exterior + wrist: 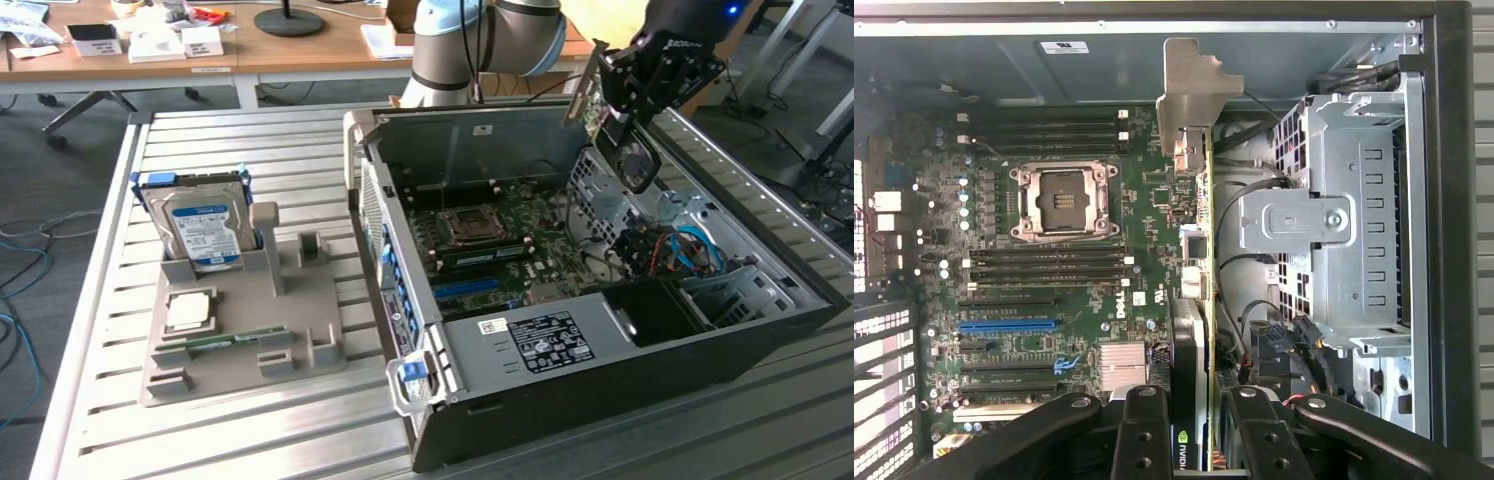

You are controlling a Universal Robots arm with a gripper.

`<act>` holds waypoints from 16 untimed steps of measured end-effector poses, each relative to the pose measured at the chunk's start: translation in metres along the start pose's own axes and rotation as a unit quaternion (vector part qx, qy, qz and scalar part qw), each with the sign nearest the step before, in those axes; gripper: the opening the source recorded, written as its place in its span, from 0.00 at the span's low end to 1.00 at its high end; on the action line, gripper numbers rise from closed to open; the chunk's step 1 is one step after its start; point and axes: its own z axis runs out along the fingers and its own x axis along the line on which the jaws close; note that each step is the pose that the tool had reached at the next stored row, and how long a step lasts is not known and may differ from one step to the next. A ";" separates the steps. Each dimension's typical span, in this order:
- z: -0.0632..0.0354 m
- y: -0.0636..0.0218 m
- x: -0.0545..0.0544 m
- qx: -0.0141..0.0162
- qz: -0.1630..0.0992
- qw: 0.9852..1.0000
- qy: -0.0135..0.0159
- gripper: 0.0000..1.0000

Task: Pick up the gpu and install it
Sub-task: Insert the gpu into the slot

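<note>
Closest to the wrist camera, the gripper is clamping the gpu. Its black fingers are pressing in from both sides and pinching the thin card, which is showing edge-on between them. The card's silver bracket is standing at the end farthest from the fingers. Beyond the card, the green motherboard is lying on the floor of the open computer case, showing its empty processor socket and a blue slot. A grey metal drive cage is sitting on the card's other side.

In the exterior view, the case is lying on its side on the slatted metal table, with its labelled power supply sitting nearest. On the exterior view's left, just beside the case, a grey holder tray is carrying a processor chip and a narrow memory stick. Farther back on the tray, a hard drive is standing upright. Farther still, the gripper is holding the gpu in the air over the far side of the case. The card is tilting with its round fan facing out and hanging clear of the motherboard. Behind it, the arm is rising in front of wooden desks.
</note>
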 end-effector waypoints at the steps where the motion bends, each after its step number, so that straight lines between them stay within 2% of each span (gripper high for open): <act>1: 0.0000 0.0000 0.000 0.000 0.000 1.000 0.000 0.27; 10: 0.0000 0.0000 0.000 0.000 -0.011 1.000 0.001 0.27; 16: 0.0002 0.0000 0.000 -0.001 -0.033 0.999 0.003 0.27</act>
